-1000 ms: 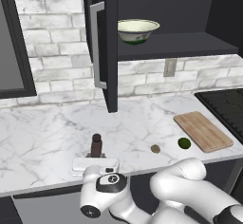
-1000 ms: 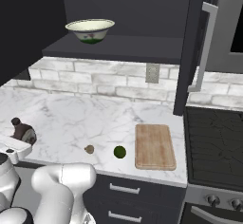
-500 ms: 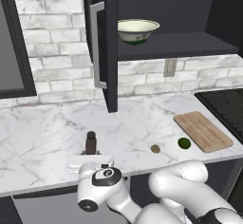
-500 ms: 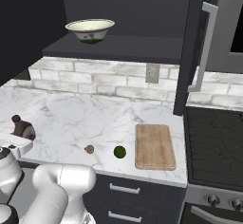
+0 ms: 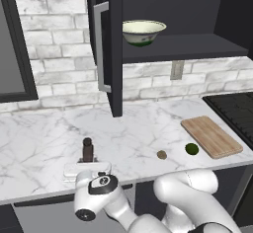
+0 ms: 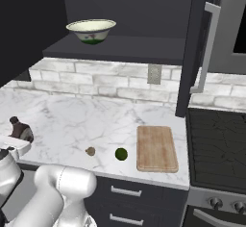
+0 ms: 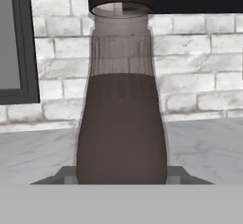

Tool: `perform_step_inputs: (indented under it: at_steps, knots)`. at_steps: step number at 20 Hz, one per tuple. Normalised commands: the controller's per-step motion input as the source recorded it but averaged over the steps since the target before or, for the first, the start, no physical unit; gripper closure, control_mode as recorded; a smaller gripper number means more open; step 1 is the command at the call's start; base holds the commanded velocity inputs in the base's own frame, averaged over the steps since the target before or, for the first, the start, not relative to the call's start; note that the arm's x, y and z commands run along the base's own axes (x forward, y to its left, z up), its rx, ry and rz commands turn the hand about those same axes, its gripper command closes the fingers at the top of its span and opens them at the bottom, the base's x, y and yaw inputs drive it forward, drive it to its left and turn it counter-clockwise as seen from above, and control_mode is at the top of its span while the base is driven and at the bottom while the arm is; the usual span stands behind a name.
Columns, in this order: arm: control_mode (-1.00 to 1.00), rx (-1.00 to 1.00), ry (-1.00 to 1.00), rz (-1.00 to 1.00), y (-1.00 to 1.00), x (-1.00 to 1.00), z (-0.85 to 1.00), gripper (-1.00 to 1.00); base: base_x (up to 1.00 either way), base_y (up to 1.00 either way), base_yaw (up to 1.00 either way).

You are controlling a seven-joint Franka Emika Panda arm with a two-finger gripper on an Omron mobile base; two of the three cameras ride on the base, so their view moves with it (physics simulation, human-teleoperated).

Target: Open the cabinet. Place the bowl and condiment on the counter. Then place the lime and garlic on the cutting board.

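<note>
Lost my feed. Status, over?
Gripper shut on small dark-brown bottle, held over white marble counter. Cream bowl on open black cabinet's shelf. Nothing in the way.

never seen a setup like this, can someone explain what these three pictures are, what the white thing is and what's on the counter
It is a rendered kitchen with a white robot arm. Two pictures come from cameras behind the arm, one on its left and one on its right. The third comes from a camera on its hand.

The gripper is closed around a small dark condiment bottle, which it holds over the marble counter; the hand camera sees that bottle up close.

On the counter: a tan garlic, a green lime and a wooden cutting board. The black cabinet is open, with a bowl on its shelf.
</note>
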Motion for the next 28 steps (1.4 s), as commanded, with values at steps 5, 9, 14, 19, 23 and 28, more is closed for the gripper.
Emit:
perform_step_inputs:
  at_steps: [5, 9, 14, 19, 23, 28]
  knots:
    - [-1.00, 0.04, -0.05, 0.03, 0.00, 0.26, -0.01, 1.00, 0.00, 0.00, 0.00]
    - [-1.00, 0.02, -0.02, 0.03, 0.00, 0.11, -0.18, 1.00, 0.00, 0.00, 0.00]
    - [-1.00, 0.00, 0.00, 0.04, 0.00, 0.00, -0.29, 1.00, 0.00, 0.00, 0.00]
    - [-1.00, 0.00, 0.00, 0.03, 0.00, 0.00, -0.20, 1.00, 0.00, 0.00, 0.00]
    - [-1.00, 0.00, 0.00, 0.02, 0.00, 0.00, -0.12, -1.00, 0.00, 0.00, 0.00]
    - [-1.00, 0.01, -0.03, 0.01, -0.09, -0.14, -0.03, -1.00, 0.00, 0.00, 0.00]
